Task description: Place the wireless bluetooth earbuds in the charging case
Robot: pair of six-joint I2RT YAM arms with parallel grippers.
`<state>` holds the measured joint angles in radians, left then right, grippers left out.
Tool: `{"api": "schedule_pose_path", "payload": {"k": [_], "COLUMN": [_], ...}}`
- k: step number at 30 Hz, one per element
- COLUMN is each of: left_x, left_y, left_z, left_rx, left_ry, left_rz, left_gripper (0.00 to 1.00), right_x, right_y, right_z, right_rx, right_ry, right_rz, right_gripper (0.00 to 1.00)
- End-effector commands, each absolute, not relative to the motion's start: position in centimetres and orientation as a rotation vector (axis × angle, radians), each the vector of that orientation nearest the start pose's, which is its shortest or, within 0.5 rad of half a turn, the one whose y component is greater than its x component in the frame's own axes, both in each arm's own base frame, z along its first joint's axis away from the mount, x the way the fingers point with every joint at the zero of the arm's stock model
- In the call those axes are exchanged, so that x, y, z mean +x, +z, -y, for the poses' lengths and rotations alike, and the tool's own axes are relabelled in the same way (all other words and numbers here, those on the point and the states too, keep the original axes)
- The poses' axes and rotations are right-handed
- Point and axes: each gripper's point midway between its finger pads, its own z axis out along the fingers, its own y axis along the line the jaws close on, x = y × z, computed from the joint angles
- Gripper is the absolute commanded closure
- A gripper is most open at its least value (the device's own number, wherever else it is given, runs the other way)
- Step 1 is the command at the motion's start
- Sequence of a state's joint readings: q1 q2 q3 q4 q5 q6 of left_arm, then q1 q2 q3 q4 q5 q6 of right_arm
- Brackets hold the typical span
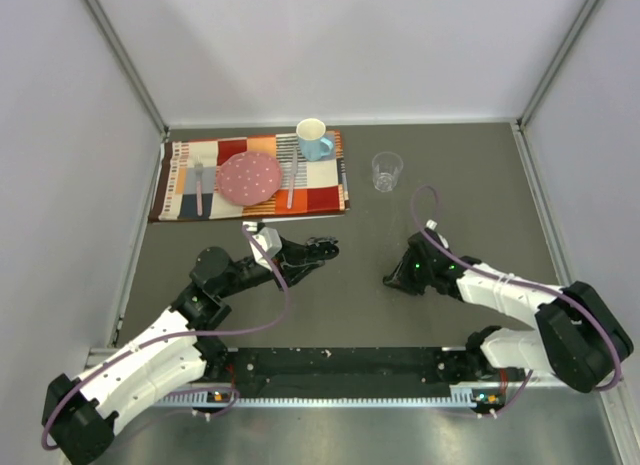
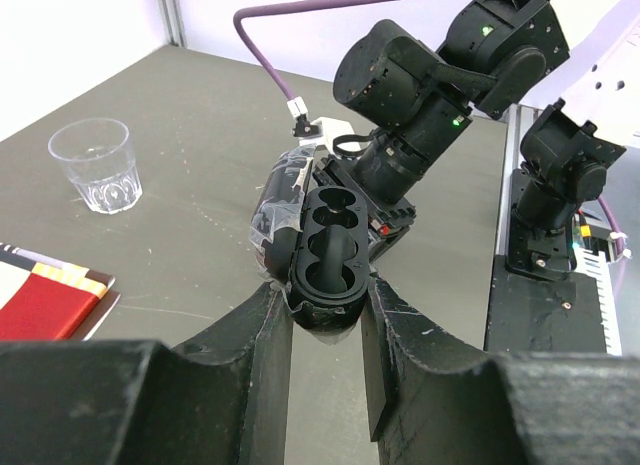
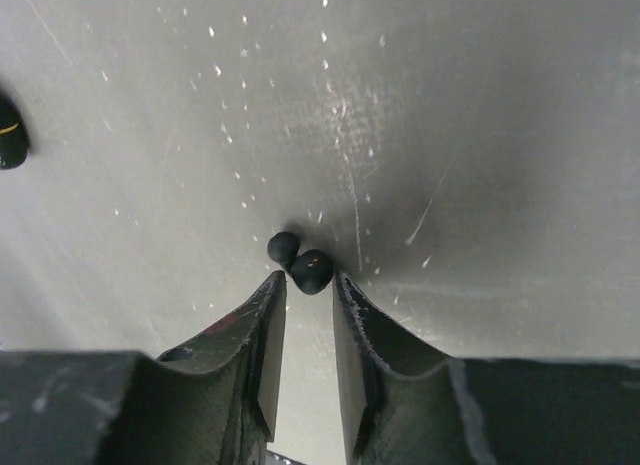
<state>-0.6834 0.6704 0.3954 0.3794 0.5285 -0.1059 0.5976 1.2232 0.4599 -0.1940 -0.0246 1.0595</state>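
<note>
My left gripper (image 2: 322, 297) is shut on the near end of the black charging case (image 2: 325, 253). The case is held off the table with its lid swung open to the left and its dark wells showing. In the top view this gripper (image 1: 318, 251) sits mid-table, pointing right. My right gripper (image 3: 308, 282) points down at the table, jaws narrow but open. One glossy black earbud (image 3: 312, 272) lies on the table right between its fingertips, and a smaller black rounded part (image 3: 283, 248) touches it just beyond. In the top view the right gripper (image 1: 395, 280) is low over the table.
Another black rounded item (image 3: 8, 133) lies at the left edge of the right wrist view. At the back are a patterned placemat (image 1: 190, 200) with a pink plate (image 1: 250, 177), cutlery and a blue mug (image 1: 313, 140). A clear glass (image 1: 387, 171) stands to its right.
</note>
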Motion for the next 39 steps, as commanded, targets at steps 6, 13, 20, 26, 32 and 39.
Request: {"api": "schedule_pose_path", "payload": {"k": [6, 13, 20, 26, 32, 39], "left_x": [17.0, 17.1, 17.0, 17.0, 17.2, 17.4], "left_y": [25.8, 25.7, 25.7, 25.7, 25.5, 25.5], "left_z": [25.5, 25.6, 25.6, 25.6, 25.5, 25.5], "left_rx": [0.844, 0.844, 0.846, 0.846, 0.842, 0.830], "left_ry": [-1.006, -1.010, -1.004, -1.004, -0.995, -0.992], "left_rz": [-1.284, -1.289, -1.286, -1.286, -1.293, -1.300], "left_gripper": [1.00, 1.00, 1.00, 1.00, 1.00, 1.00], "right_x": [23.1, 24.4, 26.0, 27.4, 27.4, 27.1], "right_y": [2.7, 3.9, 5.8, 6.7, 6.6, 8.1], "right_z": [-17.1, -18.9, -20.0, -20.4, -20.2, -22.6], "right_rx": [0.490, 0.358, 0.186, 0.100, 0.144, 0.155], "right_ry": [0.540, 0.617, 0.646, 0.618, 0.616, 0.774], "right_rz": [-2.544, -2.537, -2.476, -2.487, -2.521, -2.519], "right_gripper": [0.76, 0.71, 0.69, 0.65, 0.66, 0.68]}}
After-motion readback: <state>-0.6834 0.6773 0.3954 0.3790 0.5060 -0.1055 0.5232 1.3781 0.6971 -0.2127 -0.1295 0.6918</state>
